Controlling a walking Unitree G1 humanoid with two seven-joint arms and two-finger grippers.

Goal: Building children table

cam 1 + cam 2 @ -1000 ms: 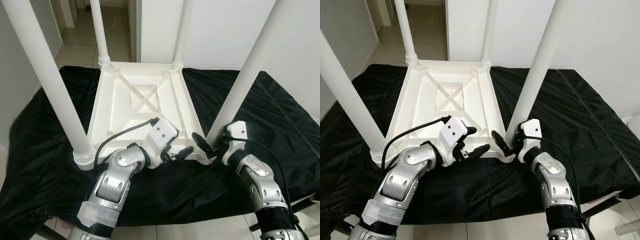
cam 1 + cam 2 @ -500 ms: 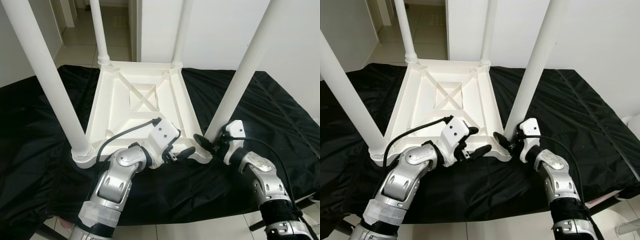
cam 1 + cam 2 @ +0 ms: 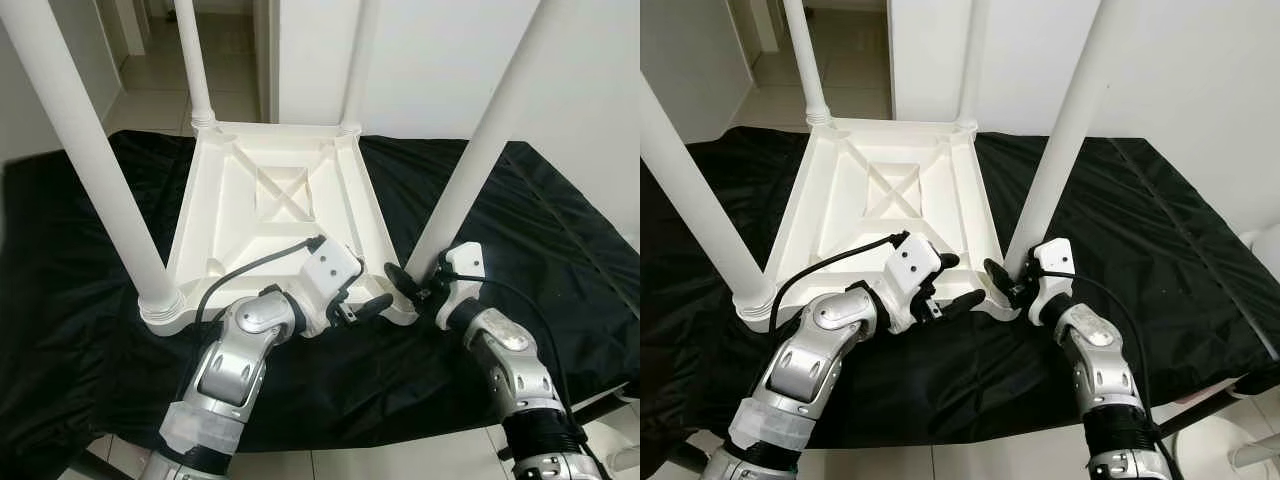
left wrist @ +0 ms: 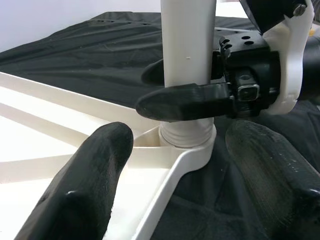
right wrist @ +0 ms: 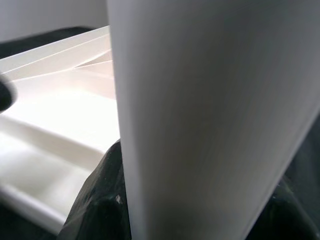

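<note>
Now the upturned white plastic children's table (image 3: pixel 275 210) lies on the black-draped tabletop (image 3: pixel 560 230), shifted slightly; right gripper (image 4: pixel 186 87) still clamps the near-right white leg (image 3: pixel 470 180) at its socket; left gripper (image 4: pixel 175 165) waits open beside, steadying.

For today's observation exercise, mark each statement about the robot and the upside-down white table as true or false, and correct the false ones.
1. The white table lies upside down on a black cloth. True.
2. The right gripper is closed around the near right leg just above its socket. True.
3. The left gripper grips that same leg. False: its fingers are open, at the tabletop's near edge.
4. Only two legs are fitted. False: four legs stand up from the corners.
5. The cloth is red. False: it is black.
</note>
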